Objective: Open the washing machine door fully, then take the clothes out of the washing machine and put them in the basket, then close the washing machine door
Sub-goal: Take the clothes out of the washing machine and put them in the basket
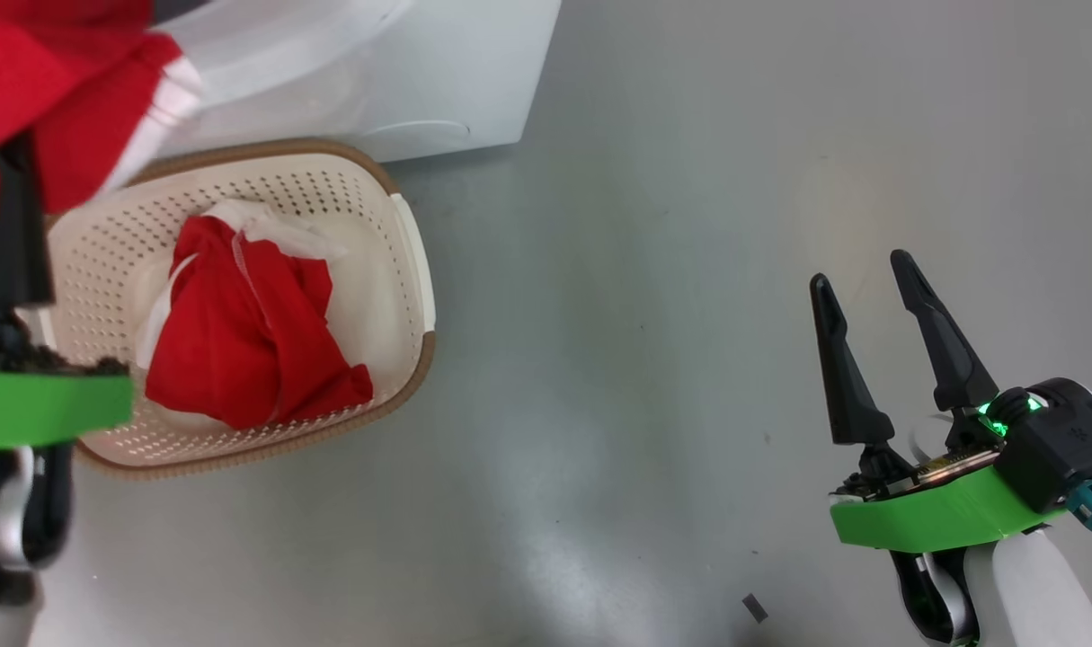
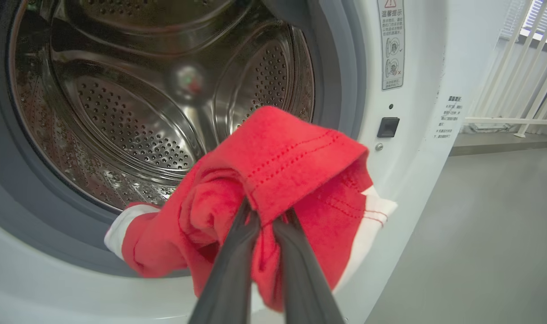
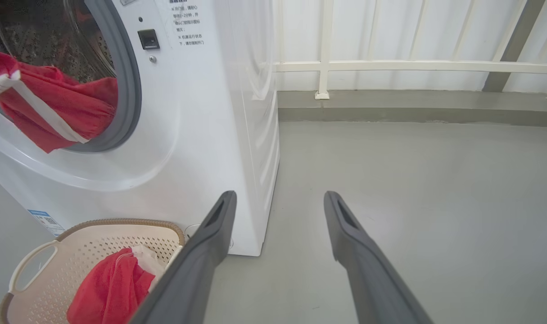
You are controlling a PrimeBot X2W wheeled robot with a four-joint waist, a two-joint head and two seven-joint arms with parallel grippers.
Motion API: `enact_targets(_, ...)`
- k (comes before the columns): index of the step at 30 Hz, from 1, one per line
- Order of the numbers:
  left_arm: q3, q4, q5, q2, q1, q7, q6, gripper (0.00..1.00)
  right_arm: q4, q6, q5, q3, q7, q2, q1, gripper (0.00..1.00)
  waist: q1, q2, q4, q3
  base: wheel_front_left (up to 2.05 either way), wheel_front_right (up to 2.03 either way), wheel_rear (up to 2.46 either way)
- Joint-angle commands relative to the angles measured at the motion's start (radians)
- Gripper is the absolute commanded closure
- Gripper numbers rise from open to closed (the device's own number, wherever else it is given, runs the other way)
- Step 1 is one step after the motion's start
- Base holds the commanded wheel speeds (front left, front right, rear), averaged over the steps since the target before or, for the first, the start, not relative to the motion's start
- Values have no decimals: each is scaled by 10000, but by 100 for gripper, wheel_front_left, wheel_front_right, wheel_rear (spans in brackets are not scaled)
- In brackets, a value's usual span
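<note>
- Step 1: the washing machine door is swung clear of the mouth of the washing machine (image 3: pixel 201 112), so I'd call opening done; how far back it sits, can't tell
- L side: the left gripper (image 2: pixel 268 215) has its fingers pinched together on a bunched fold of a red garment (image 2: pixel 296 157) w/ white trim, held just in front of the grey rubber ring (image 3: pixel 131 90), outside the drum (image 2: pixel 133 126)
- In the head view that garment hangs above the far-left corner of the basket (image 1: pixel 415 270), not in it yet
- The basket sits on the floor (image 1: pixel 644 359) just in front of the washer, below the opening; one red-and-white piece (image 1: pixel 249 350) already lies crumpled in it, approx mid-basket
- R side: the right gripper (image 1: pixel 860 272) has its fingers spread apart w/ nothing between them, over bare floor well off to the right of basket & washer
- Drum: the part I can see is bare perforated steel, no fabric lying there; the lower front is hidden behind the held piece, so can't swear it's empty
- Progress, my guess: door opened, 1 item in the basket, 2nd item out of the drum & mid-carry, so a bit past halfway
- Left to do: lower & release the held piece into the basket, check the drum for leftovers, then swing the door shut; that last step is not yet begun
</note>
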Motion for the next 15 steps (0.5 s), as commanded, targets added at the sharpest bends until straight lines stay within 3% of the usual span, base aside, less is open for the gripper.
enact_targets(1, 319, -412, 102, 294, 251, -100, 123, 100, -252, 60, -63, 191, -63, -114, 212, 0, 0, 0, 126, -169, 0, 0, 0)
enact_targets(15, 143, -1447, 132, -618, 1707, -303, 622, 100, -358, 60, -132, -76, -63, -114, 545, 0, 0, 0, 418, -760, 0, 0, 0)
